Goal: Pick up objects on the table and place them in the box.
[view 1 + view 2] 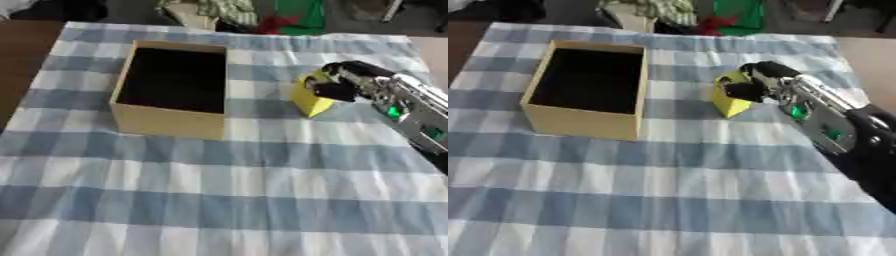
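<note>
**Soft focus, even light, one black hole in the box**

I'm looking at flat, fairly bright light across the checked cloth (219,200), no glare anywhere. Everything reads soft to me; edges smear, worst on the right hand (756,82) just right of the box (166,122). Inside the box it's solid black, I can't see its floor. The yellow block (311,102) is dimmer on its near face. Beyond the box, the clutter goes dark and muddy.

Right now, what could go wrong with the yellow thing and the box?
The right hand curls round only the top of the yellow block, which looks tilted, so it might slip out when lifted. The block also has to clear the right wall of the box, so it could bump the rim and fall on the checked cloth.
</note>
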Action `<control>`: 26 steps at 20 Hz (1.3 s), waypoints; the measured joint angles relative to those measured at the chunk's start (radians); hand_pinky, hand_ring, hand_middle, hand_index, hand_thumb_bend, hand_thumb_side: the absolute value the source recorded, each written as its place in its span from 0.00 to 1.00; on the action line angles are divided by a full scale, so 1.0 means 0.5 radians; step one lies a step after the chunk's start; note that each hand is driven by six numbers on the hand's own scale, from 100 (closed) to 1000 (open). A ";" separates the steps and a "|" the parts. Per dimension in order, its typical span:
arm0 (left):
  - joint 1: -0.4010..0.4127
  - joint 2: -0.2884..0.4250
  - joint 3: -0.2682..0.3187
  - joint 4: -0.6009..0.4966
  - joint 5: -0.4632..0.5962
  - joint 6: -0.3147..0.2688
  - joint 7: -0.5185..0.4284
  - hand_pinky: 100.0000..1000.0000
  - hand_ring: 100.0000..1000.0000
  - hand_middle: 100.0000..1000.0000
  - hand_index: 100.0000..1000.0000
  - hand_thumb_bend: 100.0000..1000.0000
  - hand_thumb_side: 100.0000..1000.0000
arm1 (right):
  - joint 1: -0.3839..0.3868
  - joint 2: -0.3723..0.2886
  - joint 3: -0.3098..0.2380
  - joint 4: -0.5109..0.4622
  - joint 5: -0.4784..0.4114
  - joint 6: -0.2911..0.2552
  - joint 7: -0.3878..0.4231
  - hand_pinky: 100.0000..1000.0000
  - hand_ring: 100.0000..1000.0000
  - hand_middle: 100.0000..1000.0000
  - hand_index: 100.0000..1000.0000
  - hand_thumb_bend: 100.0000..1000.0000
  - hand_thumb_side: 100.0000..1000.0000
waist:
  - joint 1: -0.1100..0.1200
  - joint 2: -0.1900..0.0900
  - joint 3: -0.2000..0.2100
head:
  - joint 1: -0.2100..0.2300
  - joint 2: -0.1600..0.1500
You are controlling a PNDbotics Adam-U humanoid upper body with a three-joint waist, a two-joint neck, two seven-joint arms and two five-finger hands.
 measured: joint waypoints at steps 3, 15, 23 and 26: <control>0.000 -0.009 0.000 0.000 0.000 0.001 -0.002 0.91 0.56 0.57 0.73 0.07 0.39 | -0.001 0.044 -0.031 0.092 0.011 -0.055 -0.034 0.93 1.00 0.90 1.00 0.05 1.00 | 0.001 0.000 0.003 | 0.000 -0.006; 0.000 -0.015 0.000 0.000 0.000 0.006 -0.009 0.91 0.56 0.56 0.73 0.07 0.39 | 0.001 0.071 -0.056 0.147 -0.054 -0.151 -0.070 0.88 0.97 0.90 1.00 0.08 1.00 | -0.001 0.001 0.001 | 0.002 -0.011; 0.000 -0.016 0.000 0.000 0.000 0.007 -0.010 0.91 0.56 0.56 0.73 0.06 0.39 | 0.026 0.066 -0.057 0.055 -0.067 -0.160 -0.045 0.80 0.71 0.79 1.00 0.00 0.79 | -0.005 0.004 0.001 | 0.010 -0.011; -0.001 -0.016 0.000 0.000 0.000 0.007 -0.010 0.91 0.56 0.56 0.73 0.06 0.39 | 0.045 0.050 -0.054 -0.049 -0.092 -0.121 -0.067 0.76 0.61 0.76 1.00 0.00 0.57 | -0.010 0.010 0.001 | 0.011 -0.012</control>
